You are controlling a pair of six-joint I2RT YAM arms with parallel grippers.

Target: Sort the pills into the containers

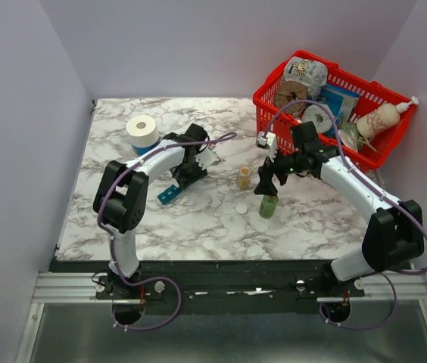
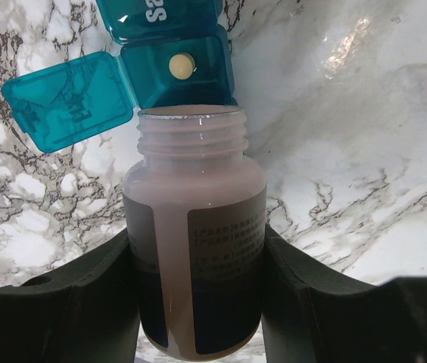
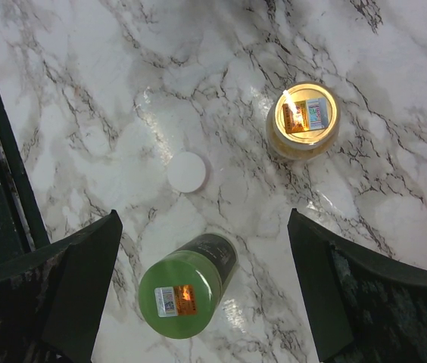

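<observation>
- The left end effector (image 2: 196, 234) pinches an uncapped pill bottle (image 2: 191, 189), its mouth just beside the teal pill organiser (image 2: 141, 76), whose open compartment holds one pale pill (image 2: 181, 66). Too steep a tilt may dump several pills at once.
- An off-centre mouth may scatter pills onto the counter (image 2: 365, 151).
- The right end effector (image 3: 204, 219) hangs spread above a green-capped bottle (image 3: 179, 299); a low pass may topple it.
</observation>
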